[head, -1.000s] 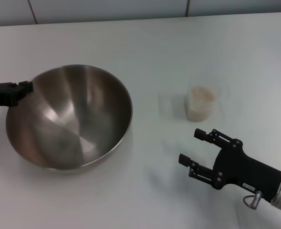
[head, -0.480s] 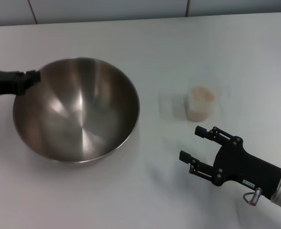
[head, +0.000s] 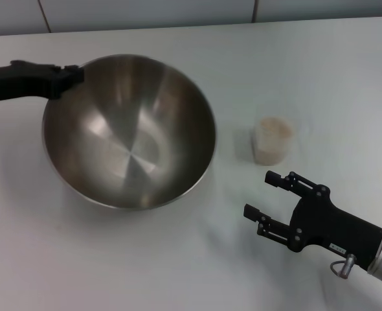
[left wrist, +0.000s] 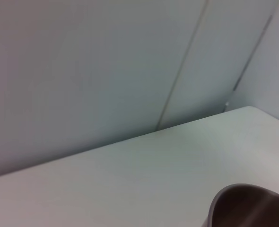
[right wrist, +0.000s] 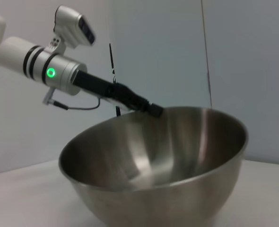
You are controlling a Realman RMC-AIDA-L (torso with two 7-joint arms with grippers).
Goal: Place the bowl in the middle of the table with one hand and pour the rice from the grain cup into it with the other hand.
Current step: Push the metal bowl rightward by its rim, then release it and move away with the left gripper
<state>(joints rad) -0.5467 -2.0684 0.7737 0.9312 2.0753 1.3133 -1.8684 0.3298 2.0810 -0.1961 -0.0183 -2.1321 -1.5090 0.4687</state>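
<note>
The stainless-steel bowl point(head: 129, 129) sits left of the middle of the white table point(head: 113, 259), tilted. My left gripper point(head: 74, 74) is shut on its far-left rim. The bowl also shows in the right wrist view point(right wrist: 153, 165), with the left gripper point(right wrist: 153, 109) on its rim, and as a dark edge in the left wrist view point(left wrist: 253, 203). The clear grain cup point(head: 273, 139) stands upright to the right of the bowl, holding rice point(head: 273, 129). My right gripper point(head: 258, 195) is open and empty, just in front of the cup and not touching it.
The table's far edge meets a pale panelled wall point(head: 178, 13). Bare tabletop lies between the bowl and the cup and along the front.
My left gripper has carried the bowl to the right and farther away, closer to the cup. The right gripper and the cup have stayed in place.
</note>
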